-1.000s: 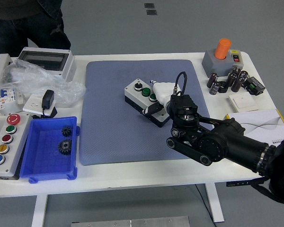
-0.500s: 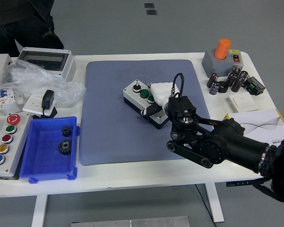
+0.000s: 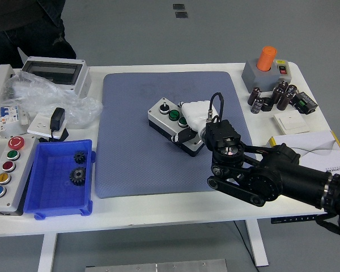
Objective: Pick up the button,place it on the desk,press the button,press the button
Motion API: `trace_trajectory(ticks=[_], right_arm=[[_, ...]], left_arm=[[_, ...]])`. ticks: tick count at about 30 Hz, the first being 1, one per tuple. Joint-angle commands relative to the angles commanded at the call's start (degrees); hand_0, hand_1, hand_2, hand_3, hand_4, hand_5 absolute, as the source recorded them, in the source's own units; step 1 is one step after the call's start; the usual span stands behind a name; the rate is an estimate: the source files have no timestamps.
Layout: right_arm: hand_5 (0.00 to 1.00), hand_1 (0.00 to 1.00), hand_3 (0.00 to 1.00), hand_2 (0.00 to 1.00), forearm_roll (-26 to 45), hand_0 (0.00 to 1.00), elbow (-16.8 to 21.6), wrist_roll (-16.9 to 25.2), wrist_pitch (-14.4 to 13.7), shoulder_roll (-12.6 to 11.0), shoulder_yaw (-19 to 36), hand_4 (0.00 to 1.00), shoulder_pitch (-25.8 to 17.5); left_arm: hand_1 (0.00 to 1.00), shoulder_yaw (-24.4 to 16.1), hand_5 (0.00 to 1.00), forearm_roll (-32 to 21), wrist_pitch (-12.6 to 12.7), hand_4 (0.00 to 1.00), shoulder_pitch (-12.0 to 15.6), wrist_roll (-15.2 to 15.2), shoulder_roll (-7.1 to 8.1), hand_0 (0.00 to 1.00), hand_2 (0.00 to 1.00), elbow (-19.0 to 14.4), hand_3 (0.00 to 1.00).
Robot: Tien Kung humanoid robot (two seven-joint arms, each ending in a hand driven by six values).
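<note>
The button box (image 3: 169, 120), grey on a black base with a black knob and green buttons on top, lies at an angle in the middle of the blue mat (image 3: 130, 158). My right hand (image 3: 195, 113) comes in from the lower right on a black arm. Its white fingers (image 3: 194, 107) are curled over the box's right end, and a dark thumb (image 3: 181, 135) lies against the box's near side. The hand hides the box's right part. My left arm is out of view.
A blue bin (image 3: 59, 181) with gears and a grey panel of coloured buttons (image 3: 4, 173) stand at the left. A grey enclosure (image 3: 54, 73) and a plastic bag are at the back left. A box with an orange button (image 3: 266, 71), capacitors (image 3: 275, 97) and papers (image 3: 309, 144) are at the right. A person in dark clothes (image 3: 22, 22) stands at the top left.
My right hand and wrist have shifted slightly toward the near right, and the button box has moved a little with them. The person at the top left has shifted slightly.
</note>
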Motion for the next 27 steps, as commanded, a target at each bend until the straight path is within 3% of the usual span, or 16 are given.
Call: trace_trajectory(ticks=[1, 13, 27], right_arm=[[0.069, 0.46, 0.317, 0.382, -0.3, 0.288, 0.6, 0.95, -0.49, -0.42, -0.77, 0.667, 0.23], [0.069, 0.467, 0.316, 0.373, -0.27, 0.346, 3.72, 13.75, -6.42, -3.21, -7.86, 0.673, 2.75], [0.005, 0.488, 0.322, 0.357, -2.25, 0.385, 2.7, 19.87, -6.36, -5.49, -9.59, 0.636, 3.19]], left_arm=[[0.624, -0.03, 0.344, 0.0, 0.01, 0.616, 0.0, -0.02, 0.0, 0.603, 0.597, 0.0, 0.616], [0.624, -0.33, 0.355, 0.16, 0.04, 0.611, 0.14, -0.07, -0.07, 0.602, 0.598, 0.0, 0.617], [0.624, -0.33, 0.373, 0.12, -0.02, 0.601, 0.26, -0.25, -0.15, 0.603, 0.598, 0.02, 0.617]])
